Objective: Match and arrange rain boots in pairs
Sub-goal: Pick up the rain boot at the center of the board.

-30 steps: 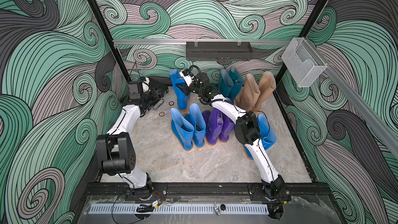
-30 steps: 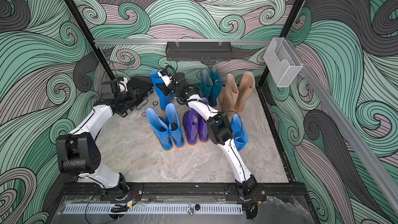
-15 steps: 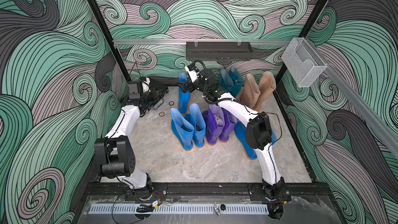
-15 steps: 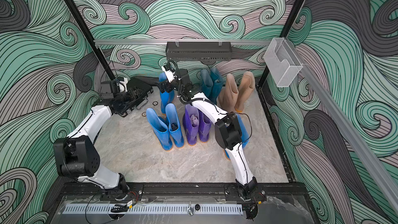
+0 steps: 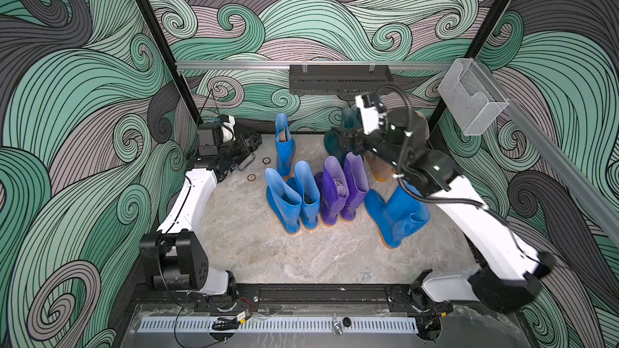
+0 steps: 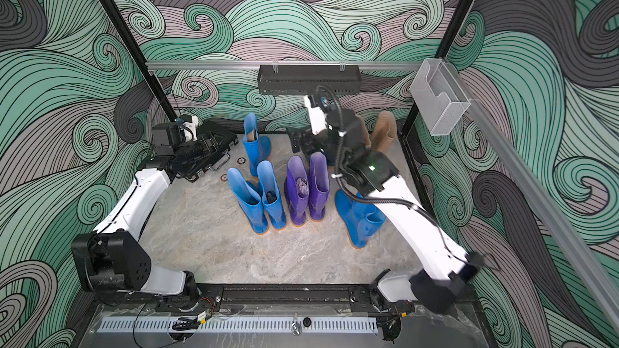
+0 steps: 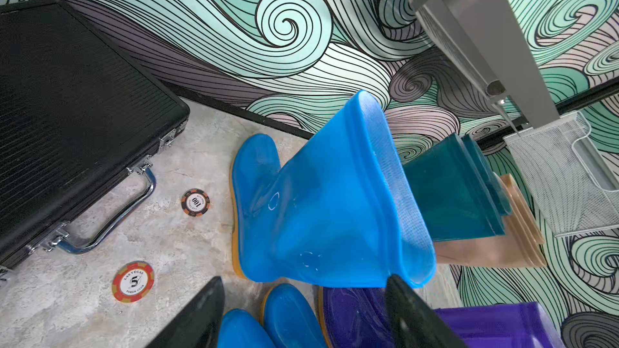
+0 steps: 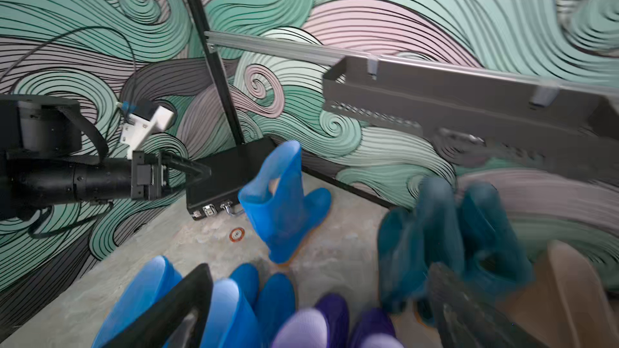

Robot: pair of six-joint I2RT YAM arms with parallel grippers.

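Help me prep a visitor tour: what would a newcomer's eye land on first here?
The swirling green wave-patterned walls dominate everything. Mid-floor, a glossy blue pair and purple pair of boots stand upright side by side, with another blue boot apart beside the right arm.

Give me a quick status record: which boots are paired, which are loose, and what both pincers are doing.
Blue pair: side by side, centre
Purple pair: side by side, next to the blue pair
Back blue boot: alone, near the black case
Near-right blue boot: alone, far from its match
Teal boots: together at the back
Beige boots: back right, partly hidden
Left pincer: open, empty, by the case
Right pincer: open, empty
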